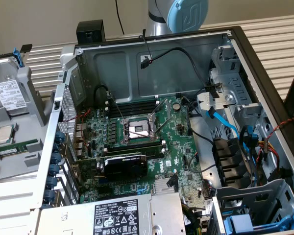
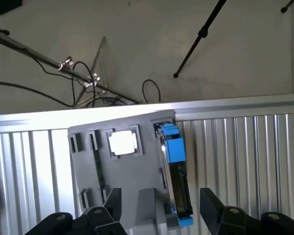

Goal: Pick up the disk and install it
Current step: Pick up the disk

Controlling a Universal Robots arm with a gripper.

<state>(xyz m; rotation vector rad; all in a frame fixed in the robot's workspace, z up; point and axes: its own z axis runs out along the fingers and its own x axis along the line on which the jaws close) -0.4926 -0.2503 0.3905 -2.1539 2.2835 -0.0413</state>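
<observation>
- You have the gripper [image 2: 160,196] in the wrist view. Its two dark fingers [image 2: 112,203] stand wide apart and clasp nothing.
- The disk [image 2: 174,149] shows in the gap between those fingers. It stands on its edge in a slot of a grey holder [image 2: 137,171], and its blue carrier frame faces the camera. You cannot tell how far the fingers hang above it.
- In the exterior view, the disk [image 1: 9,95] sits at the exterior view's left, outside the computer. Its silver body and white barcode label lean in the grey holder [image 1: 32,93].
- On the same holder, a small square processor chip [image 1: 4,134] lies just beside the disk, with a green memory stick [image 1: 17,148] next to it. The wrist view shows the chip [image 2: 122,143] as a bright square and the memory stick [image 2: 97,164] in a thin slot.
- The holder rests on a ribbed metal table [image 2: 235,156].
- An open computer case [image 1: 117,68] lies on that table [image 1: 269,34], well apart from the disk. Inside it you see a green motherboard [image 1: 181,142].
- A second blue-framed drive [image 1: 245,224] sits in the case corner at the exterior view's lower right.
- The robot arm [image 1: 186,14], grey with a blue joint cap, rises behind the case.
</observation>
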